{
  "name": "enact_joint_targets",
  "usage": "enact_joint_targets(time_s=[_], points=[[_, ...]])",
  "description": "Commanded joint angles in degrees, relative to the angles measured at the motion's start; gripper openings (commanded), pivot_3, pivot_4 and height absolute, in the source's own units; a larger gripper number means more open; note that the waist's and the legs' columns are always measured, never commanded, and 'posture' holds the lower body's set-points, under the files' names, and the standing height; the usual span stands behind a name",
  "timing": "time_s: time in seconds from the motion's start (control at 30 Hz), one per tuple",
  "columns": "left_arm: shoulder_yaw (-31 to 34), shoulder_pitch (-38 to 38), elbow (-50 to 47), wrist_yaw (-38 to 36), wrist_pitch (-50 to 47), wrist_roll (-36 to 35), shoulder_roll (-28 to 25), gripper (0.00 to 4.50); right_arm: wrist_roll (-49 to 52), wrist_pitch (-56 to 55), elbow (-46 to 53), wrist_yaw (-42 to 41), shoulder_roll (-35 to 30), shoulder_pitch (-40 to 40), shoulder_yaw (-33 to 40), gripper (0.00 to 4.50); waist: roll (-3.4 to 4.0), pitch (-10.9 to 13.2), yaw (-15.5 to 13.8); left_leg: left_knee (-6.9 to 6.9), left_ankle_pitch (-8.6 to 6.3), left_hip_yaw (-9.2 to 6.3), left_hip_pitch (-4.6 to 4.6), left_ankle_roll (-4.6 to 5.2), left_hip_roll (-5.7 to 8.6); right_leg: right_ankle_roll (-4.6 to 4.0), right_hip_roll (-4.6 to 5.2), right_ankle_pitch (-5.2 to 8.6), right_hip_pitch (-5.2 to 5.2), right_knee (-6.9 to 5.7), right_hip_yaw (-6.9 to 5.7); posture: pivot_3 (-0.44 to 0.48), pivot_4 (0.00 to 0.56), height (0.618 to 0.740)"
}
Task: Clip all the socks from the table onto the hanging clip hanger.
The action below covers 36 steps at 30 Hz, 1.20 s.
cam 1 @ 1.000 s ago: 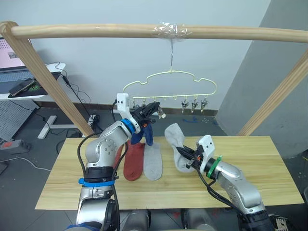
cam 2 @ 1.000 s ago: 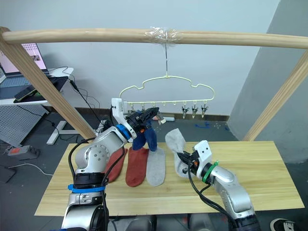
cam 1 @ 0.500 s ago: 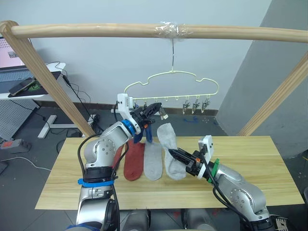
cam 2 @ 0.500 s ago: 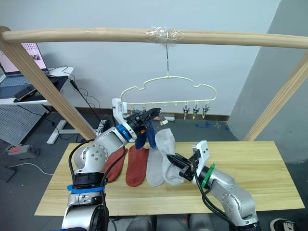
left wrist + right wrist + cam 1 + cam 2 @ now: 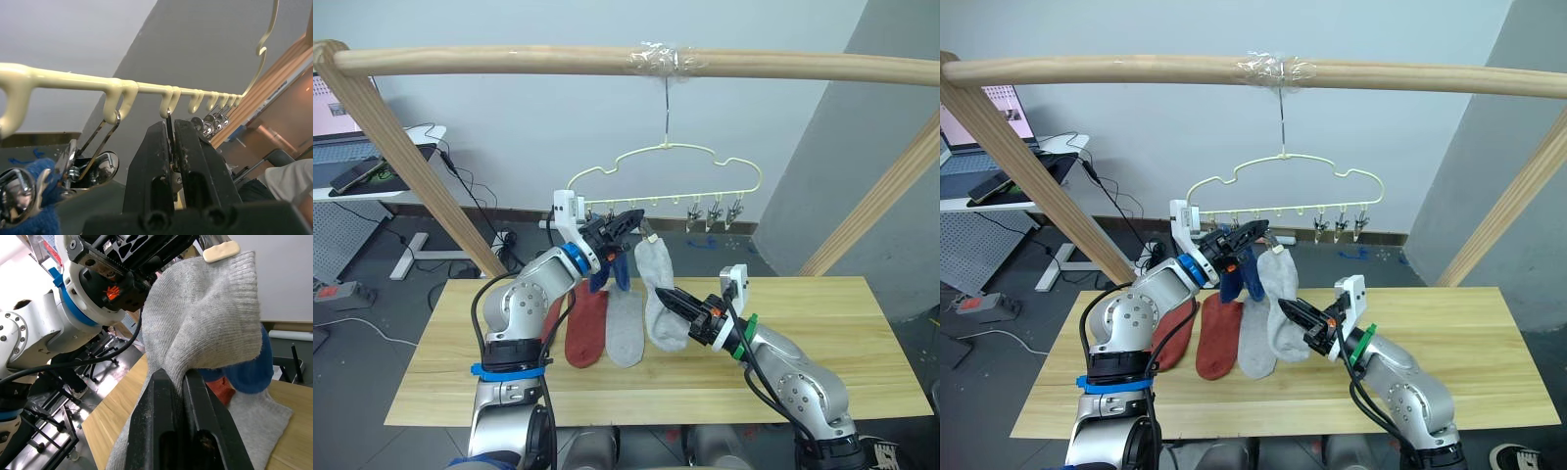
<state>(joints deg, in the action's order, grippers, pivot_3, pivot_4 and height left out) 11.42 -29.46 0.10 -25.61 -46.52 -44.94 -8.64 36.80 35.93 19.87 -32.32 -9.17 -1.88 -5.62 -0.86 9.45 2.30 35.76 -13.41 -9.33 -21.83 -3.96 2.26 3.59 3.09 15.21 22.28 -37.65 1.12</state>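
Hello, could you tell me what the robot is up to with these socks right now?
It is hanging socks on the clip hanger. The left pincer is shut on one clip, and the right pincer is shut on a grey sock, lifting its cuff up toward that clip. A blue sock already hangs from a neighbouring clip. A red sock and another grey sock lie on the table.

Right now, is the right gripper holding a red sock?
No. The right gripper is shut on a light grey sock, lifted toward the clip hanger.
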Motion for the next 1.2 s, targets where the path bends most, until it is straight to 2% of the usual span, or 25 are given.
enact_joint_targets(time_s=[0.03, 0.47, 0.57, 0.8, 0.97, 1.07, 1.2], points=[[-0.4, -0.3, -2.4, -0.3, 0.0, -1.1, 0.2, 0.00, 0.9, -0.3, 0.9, -0.1, 0.1, -1.1, 0.0, 0.02, 0.00, 0.0, 0.0, 0.00, 0.00, 0.00, 0.00, 0.00, 0.00, 0.00, 0.00, 0.00, 0.00, 0.00, 0.00, -0.024, 0.155, 0.740], [-1.7, 0.7, -4.4, -1.7, 0.2, -0.8, -0.5, 0.00, 0.0, -1.4, -0.7, 0.8, 2.0, -3.0, -0.4, 0.02, 0.01, 0.1, -0.1, -0.04, 0.00, 0.00, -0.01, 0.00, 0.00, 0.00, 0.00, 0.00, 0.02, 0.02, 0.00, -0.018, 0.148, 0.740], [-1.8, 0.8, -4.8, -2.1, 0.4, -0.9, -0.6, 0.81, -0.7, -2.1, -1.2, 0.8, 2.0, -3.4, -0.6, 0.00, 0.02, 0.1, -0.1, -0.05, 0.00, 0.00, -0.03, 0.00, 0.00, 0.00, 0.00, 0.00, 0.02, 0.04, 0.00, -0.014, 0.141, 0.740], [-1.3, 1.4, -5.2, -2.1, 0.3, -0.8, -1.4, 3.05, -2.0, -3.3, -2.4, 0.6, 2.0, -3.7, -1.0, 0.00, 0.02, 0.1, -0.2, -0.06, 0.00, 0.00, -0.02, -0.01, 0.00, 0.00, 0.00, 0.00, 0.03, 0.05, 0.00, -0.007, 0.131, 0.740], [0.5, 4.7, -10.1, -0.9, -1.8, -2.0, -5.0, 4.48, -6.2, -6.2, -5.7, 1.1, 2.2, -5.1, -3.1, 0.00, 0.02, 0.1, -0.1, -0.11, -0.01, 0.02, -0.01, -0.01, -0.02, 0.00, 0.00, 0.00, 0.05, 0.05, 0.02, 0.009, 0.117, 0.740], [-0.2, 9.6, -14.9, -2.3, -2.2, 0.9, -11.6, 4.48, -13.6, -10.8, -11.9, 4.8, 2.7, -8.1, -4.8, 0.00, 0.06, 0.1, 0.0, -0.16, 0.00, 0.06, 0.05, -0.02, -0.05, -0.02, -0.01, 0.00, 0.08, 0.03, 0.04, 0.036, 0.110, 0.740], [-0.4, 15.1, -20.0, -4.1, -1.5, 2.2, -18.2, 4.50, -17.2, -14.1, -16.0, 6.8, 3.1, -9.8, -4.2, 1.13, 0.04, 0.0, -0.8, -0.29, 0.01, 0.01, 0.05, -0.03, -0.02, -0.08, 0.00, 0.03, 0.10, 0.03, 0.03, 0.079, 0.108, 0.740]])
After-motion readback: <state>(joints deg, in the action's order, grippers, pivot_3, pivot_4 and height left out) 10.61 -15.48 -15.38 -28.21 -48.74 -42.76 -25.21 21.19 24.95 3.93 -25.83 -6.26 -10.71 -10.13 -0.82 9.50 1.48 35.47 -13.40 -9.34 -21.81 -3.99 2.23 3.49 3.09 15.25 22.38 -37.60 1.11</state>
